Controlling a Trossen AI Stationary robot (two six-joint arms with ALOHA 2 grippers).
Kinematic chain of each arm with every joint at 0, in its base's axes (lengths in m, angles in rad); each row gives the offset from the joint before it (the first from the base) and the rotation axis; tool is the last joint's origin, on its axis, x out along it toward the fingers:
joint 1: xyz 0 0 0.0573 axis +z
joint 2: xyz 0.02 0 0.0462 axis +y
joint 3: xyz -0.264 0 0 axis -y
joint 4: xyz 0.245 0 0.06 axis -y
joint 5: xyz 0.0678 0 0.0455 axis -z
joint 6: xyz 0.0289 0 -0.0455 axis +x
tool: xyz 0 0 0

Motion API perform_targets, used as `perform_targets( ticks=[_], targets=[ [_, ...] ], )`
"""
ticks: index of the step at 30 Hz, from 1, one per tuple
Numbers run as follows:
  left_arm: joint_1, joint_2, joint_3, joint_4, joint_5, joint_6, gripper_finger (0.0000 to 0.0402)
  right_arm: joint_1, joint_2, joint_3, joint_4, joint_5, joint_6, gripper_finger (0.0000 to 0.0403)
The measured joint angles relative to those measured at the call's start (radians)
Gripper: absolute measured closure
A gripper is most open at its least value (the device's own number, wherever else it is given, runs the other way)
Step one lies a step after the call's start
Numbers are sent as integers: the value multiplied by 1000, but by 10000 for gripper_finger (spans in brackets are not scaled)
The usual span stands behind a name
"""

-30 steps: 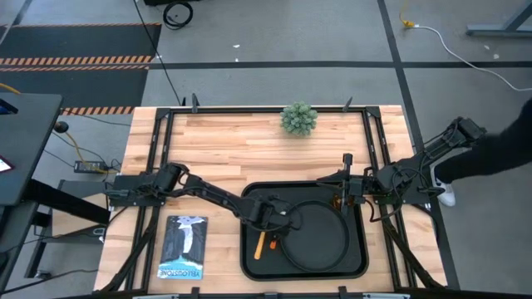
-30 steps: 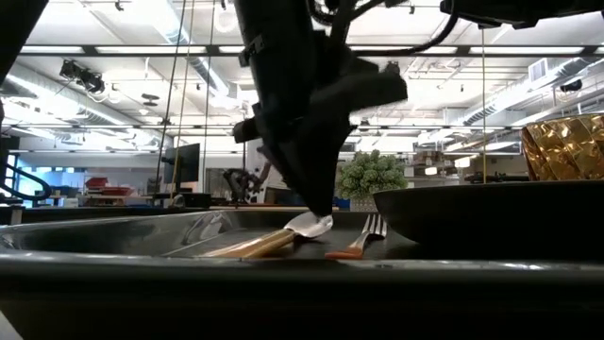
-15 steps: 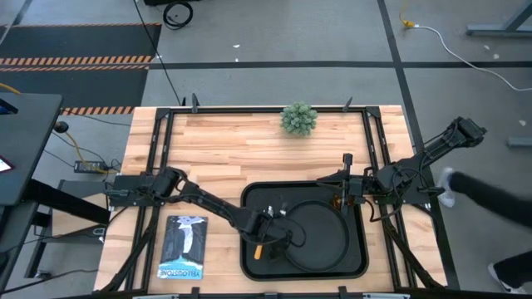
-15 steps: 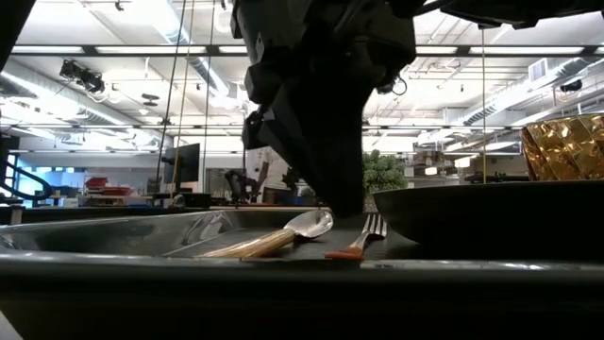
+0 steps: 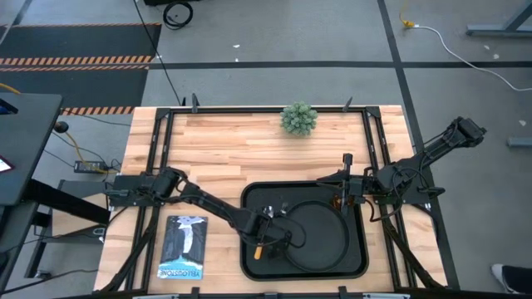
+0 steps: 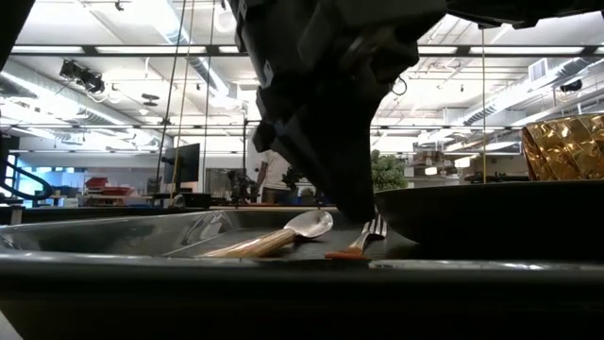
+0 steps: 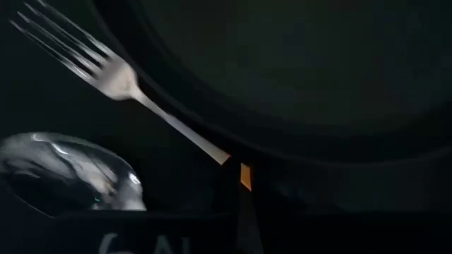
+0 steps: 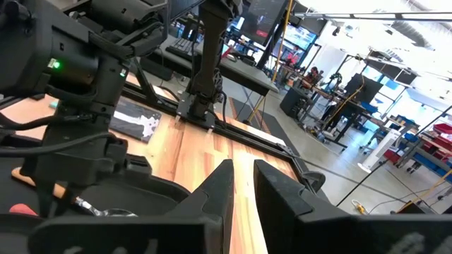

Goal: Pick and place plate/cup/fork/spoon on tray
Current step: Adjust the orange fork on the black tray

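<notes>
The black tray [image 5: 249, 199] lies at the table's near middle. On it are the round black plate [image 5: 320, 241], the amber cup [image 5: 337, 200] beside the plate's far right, the spoon [image 6: 283, 236] and the fork [image 6: 363, 236]. Spoon and fork lie flat, side by side, left of the plate. My left gripper [image 5: 271, 229] is shut and low over the fork's handle [image 7: 245, 176], with the spoon's bowl [image 7: 70, 176] beside it. My right gripper [image 8: 244, 176] is slightly open and empty at the tray's far right corner [image 5: 342, 184]. My left gripper comes from above, slanting down, to the place where the fork's silver neck meets its red-orange handle [image 7: 227, 161]. A strip of the handle shows in the thin slit between the shut fingers. I cannot tell whether they touch it. The fork lies flat on the tray.
A green potted plant [image 5: 298, 119] stands at the table's far middle. A printed booklet [image 5: 183, 247] lies on the wood left of the tray. The plate's rim [image 6: 472, 203] rises right beside the fork.
My left gripper has gone toward the table's near edge and a little to the right, moving level from over the spoon's bowl to the fork beside the plate. The spoon's bowl now shows uncovered, lying on the tray. A person at the table's right has left.
</notes>
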Motion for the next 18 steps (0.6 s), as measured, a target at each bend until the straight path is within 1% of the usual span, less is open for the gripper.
perform_targets(
  ticks=[5, 6, 10, 15, 18],
  targets=[
    [8, 6, 0, 6, -21, 25, 361, 0, 0, 0, 1, 0, 0, 339],
    [10, 10, 0, 7, -17, 25, 361, 0, 0, 0, 1, 0, 0, 339],
    [11, 29, 1, 11, 59, 26, 361, 0, 0, 0, -3, 0, 1, 339],
    [3, 32, 2, 16, 63, 11, 361, 0, 0, 0, -1, 0, 2, 339],
    [3, 32, 2, 20, 71, -39, 361, 0, 0, 0, -1, 0, 1, 339]
  ],
)
